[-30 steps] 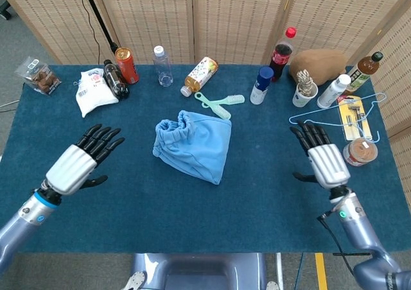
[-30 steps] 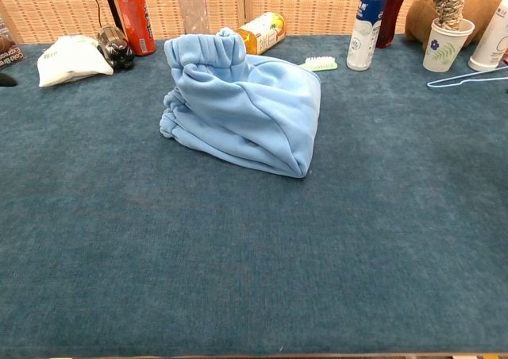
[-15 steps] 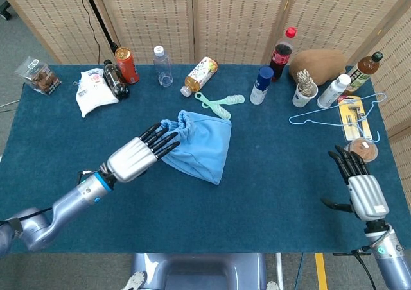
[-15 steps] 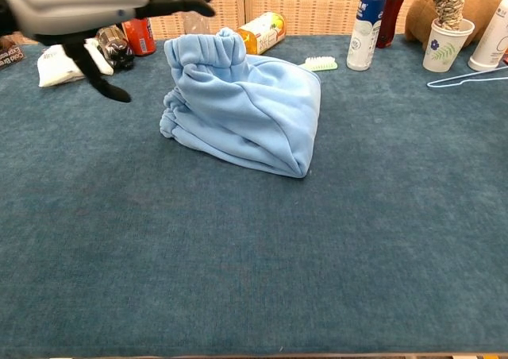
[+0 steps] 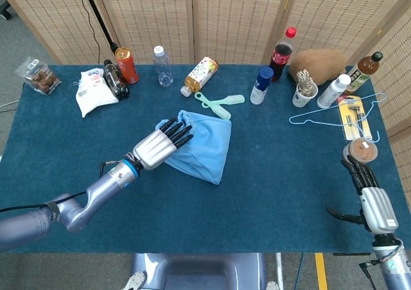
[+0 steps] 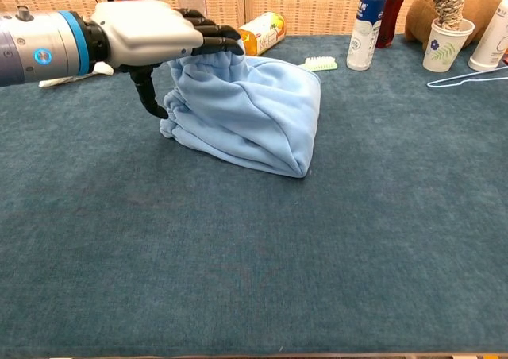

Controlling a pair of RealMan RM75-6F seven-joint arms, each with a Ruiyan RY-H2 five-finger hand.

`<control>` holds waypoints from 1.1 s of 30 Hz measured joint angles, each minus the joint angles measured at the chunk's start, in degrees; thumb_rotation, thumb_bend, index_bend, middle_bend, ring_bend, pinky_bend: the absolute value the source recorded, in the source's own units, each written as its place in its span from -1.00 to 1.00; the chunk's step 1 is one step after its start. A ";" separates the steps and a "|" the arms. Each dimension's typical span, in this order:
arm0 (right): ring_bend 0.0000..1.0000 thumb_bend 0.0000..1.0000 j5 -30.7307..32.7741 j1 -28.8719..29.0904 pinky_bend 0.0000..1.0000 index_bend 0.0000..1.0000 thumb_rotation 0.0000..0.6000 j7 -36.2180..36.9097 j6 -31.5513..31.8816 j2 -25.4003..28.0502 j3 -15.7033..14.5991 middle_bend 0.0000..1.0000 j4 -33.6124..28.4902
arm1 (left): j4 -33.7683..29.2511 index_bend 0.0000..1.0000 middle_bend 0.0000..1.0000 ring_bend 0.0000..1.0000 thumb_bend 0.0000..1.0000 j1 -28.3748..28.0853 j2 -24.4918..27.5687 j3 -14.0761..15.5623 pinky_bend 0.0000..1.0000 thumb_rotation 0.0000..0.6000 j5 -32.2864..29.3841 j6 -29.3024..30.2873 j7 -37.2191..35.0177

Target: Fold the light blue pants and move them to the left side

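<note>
Blue-covered surface [image 5: 270,194] is carrying the folded light blue pants [image 5: 200,145] mid-table; my left hand [image 5: 159,145] is moving, fingers [image 6: 208,37] spread, over their waistband, thumb beside; right hand [image 5: 374,203] is hovering spread, empty.

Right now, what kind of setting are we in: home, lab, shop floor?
Likely a lab or data-collection setup, not a home: woven partition screens behind a table in blue cloth, with unrelated props along its far edge, such as a cola bottle and a wire hanger.
</note>
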 measured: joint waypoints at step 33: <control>-1.00 -1.00 -2.32 -0.76 -1.00 -1.00 1.00 1.02 -1.33 0.26 1.77 -1.00 1.52 | 31.64 -1.00 -1.00 -1.00 -0.95 2.24 -20.84 5.73 -1.00 1.00 4.98 14.69 -20.79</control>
